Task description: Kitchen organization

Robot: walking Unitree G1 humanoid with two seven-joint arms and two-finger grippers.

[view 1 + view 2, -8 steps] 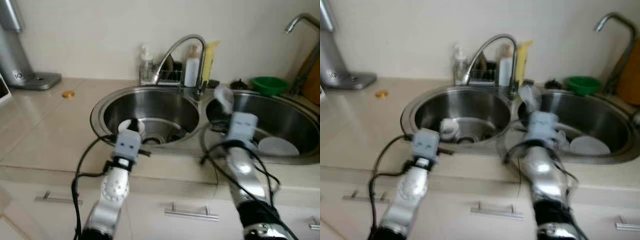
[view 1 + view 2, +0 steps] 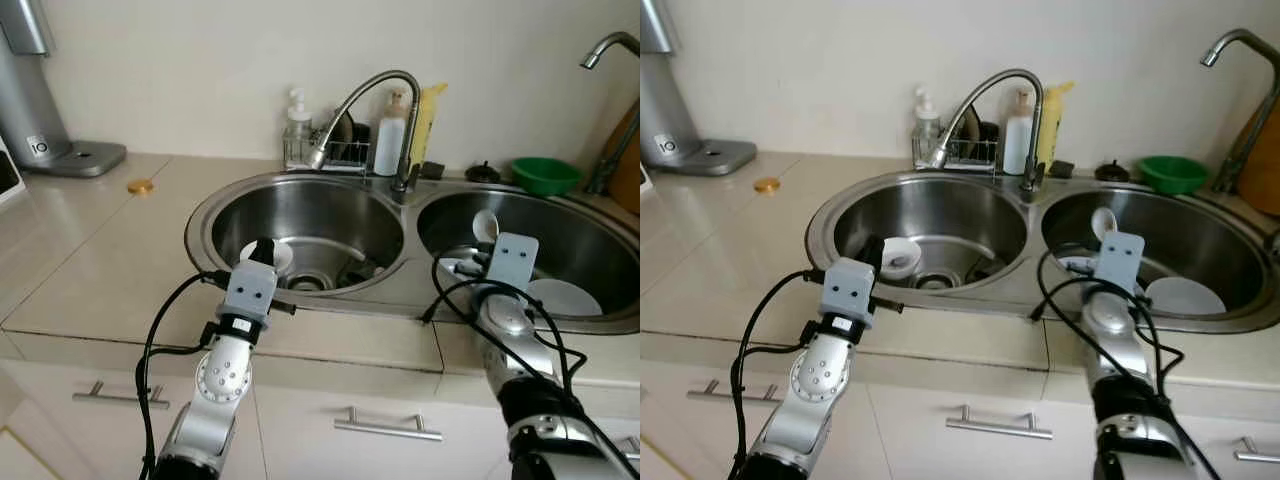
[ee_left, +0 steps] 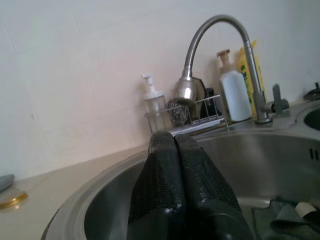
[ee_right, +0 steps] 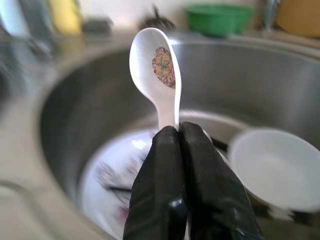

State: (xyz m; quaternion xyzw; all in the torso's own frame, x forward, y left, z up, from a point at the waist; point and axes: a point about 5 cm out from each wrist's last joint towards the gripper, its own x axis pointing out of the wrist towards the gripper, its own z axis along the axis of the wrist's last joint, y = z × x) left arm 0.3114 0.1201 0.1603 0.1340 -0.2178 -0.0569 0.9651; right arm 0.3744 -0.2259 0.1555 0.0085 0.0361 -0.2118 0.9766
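- The spoon point(image 4: 159, 70) is white ceramic w/ a floral print in the bowl: light, stiff, glazed so prob. slick, and it'll chip if you drop it on steel.
- Take it by the handle, low down; that's where you've got it now.
- Right gripper point(image 4: 177, 131): fingers clamped together on the spoon handle, no gap showing. Spoon bowl stands straight out past the tips, upright.
- It's over the right sink basin point(image 2: 600, 250). Below and beyond the tips: a patterned plate point(image 4: 107, 175) and a white bowl point(image 4: 272, 167), both down in the basin, apart from the spoon.
- Left gripper point(image 3: 175, 142): fingers pressed closed, nothing between them, at the near rim of the left sink basin point(image 2: 330, 210). A small white bowl point(image 2: 268, 254) sits just ahead of it.
- Grip is narrow and glaze is slippery, so go easy on fast swings.
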